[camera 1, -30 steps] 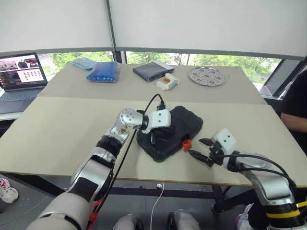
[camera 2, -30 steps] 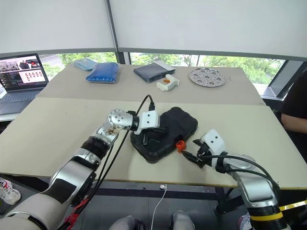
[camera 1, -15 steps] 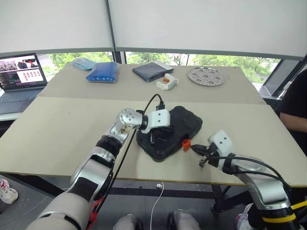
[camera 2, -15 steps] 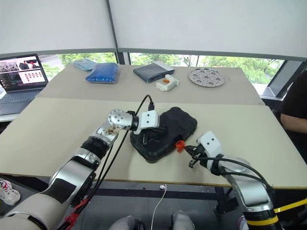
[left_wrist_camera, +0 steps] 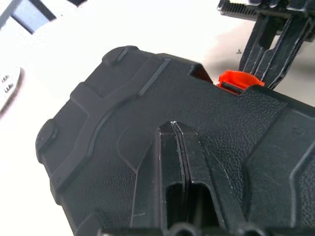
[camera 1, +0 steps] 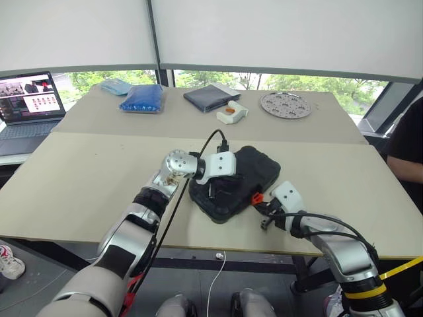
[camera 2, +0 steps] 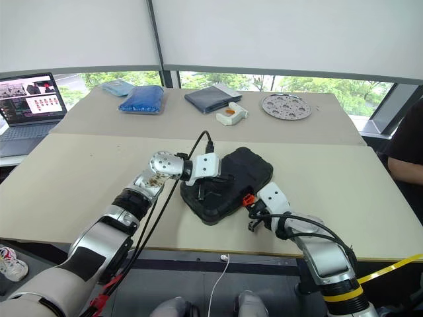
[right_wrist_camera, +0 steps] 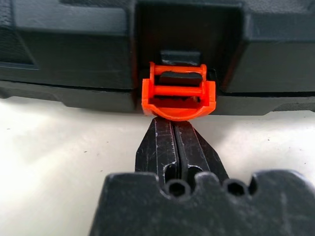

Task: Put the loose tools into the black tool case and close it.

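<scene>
The right gripper is nearest, low over the near table close to its front edge, fingers pressed together with nothing between them. Their tips sit just under the orange latch on the case; whether they touch it cannot be told. The latch hangs open from the case's front wall, which shows a thin seam between the two shells. Bare tabletop lies to both sides of this gripper, wide on the robot's left, narrower toward the right edge.

The case lies shut, near the middle of the near table and turned at an angle to its front edge. The left gripper rests on the textured lid, fingers clenched and empty, its tips against the shell. The left arm reaches in from the left, and a black cable loops above its wrist. The case's inside is hidden, so any tools in it cannot be seen.

A second table butts against the far side. On it, from left to right, stand a blue bag with a paler one behind, a navy pouch, a small white holder with an orange piece and a round perforated metal plate. A laptop sits open at the far left, cut off by the frame. At the right edge a person's dark sleeve shows, mostly out of frame. Windows with lowered blinds close the far side.
</scene>
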Robot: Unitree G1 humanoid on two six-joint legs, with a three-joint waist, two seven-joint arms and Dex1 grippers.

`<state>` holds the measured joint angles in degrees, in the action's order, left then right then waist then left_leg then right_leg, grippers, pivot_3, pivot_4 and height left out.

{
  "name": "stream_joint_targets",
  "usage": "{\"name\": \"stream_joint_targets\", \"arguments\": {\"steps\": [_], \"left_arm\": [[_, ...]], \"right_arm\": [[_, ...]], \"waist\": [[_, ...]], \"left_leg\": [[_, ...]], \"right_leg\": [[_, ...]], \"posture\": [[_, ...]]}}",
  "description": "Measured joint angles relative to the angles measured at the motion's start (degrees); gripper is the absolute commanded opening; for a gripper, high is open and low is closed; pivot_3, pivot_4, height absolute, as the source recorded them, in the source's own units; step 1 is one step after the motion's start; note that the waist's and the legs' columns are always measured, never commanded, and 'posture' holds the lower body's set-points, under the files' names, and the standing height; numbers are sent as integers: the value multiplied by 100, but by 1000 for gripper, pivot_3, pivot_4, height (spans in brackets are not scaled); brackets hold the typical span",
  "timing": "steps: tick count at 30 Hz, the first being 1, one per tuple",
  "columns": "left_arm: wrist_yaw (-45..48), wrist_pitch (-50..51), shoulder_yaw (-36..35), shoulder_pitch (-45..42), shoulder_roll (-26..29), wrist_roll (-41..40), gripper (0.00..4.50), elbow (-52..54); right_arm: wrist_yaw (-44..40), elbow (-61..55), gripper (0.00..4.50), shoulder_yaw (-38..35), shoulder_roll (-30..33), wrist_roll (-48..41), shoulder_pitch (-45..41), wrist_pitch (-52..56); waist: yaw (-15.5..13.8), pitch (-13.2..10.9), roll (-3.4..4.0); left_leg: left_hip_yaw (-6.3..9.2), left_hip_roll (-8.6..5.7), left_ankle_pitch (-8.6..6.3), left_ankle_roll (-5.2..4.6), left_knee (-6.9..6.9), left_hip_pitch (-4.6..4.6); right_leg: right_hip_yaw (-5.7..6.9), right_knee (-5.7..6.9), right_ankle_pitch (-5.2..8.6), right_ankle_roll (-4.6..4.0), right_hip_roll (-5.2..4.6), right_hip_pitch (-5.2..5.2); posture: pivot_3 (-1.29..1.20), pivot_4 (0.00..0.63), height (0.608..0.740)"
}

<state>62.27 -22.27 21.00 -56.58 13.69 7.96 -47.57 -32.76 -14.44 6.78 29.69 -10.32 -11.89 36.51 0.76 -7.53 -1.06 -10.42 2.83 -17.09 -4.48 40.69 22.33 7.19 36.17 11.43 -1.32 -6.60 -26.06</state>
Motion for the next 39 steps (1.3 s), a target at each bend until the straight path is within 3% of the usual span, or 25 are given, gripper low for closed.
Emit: {"name": "stream_joint_targets", "arguments": {"steps": [4, 17, 25, 39], "left_arm": [[-77, -399, 195, -57, 85, 304, 0, 71], [-39, -335, 195, -108, 144, 395, 0, -105], [-72, -277, 110, -74, 85, 319, 0, -120], [-84, -122, -6, -77, 125, 307, 0, -230]], "right_arm": [[-7, -283, 13, -219, 91, -174, -81, 326], [129, -500, 13, -356, -62, -157, -341, 511], [-77, -722, 13, -655, 200, -322, 3, 511], [98, -192, 13, -299, -349, -196, -737, 387]], "waist": [[21, 3, 6], [70, 18, 28], [7, 22, 34], [32, 23, 35]], "left_leg": [[0, 2, 0, 1, -1, -3], [5, -1, 2, 14, -53, -69], [6, -6, 6, 21, -78, -71], [9, -3, 13, 35, -93, -91]], "right_leg": [[0, -1, -1, 0, 1, 2], [2, -27, -6, 9, 1, 15], [1, -36, -7, 9, 1, 19], [6, -35, -7, 11, -1, 25]], "posture": [[0, 150, 718], [0, 150, 718], [0, 150, 718], [0, 150, 718]]}}
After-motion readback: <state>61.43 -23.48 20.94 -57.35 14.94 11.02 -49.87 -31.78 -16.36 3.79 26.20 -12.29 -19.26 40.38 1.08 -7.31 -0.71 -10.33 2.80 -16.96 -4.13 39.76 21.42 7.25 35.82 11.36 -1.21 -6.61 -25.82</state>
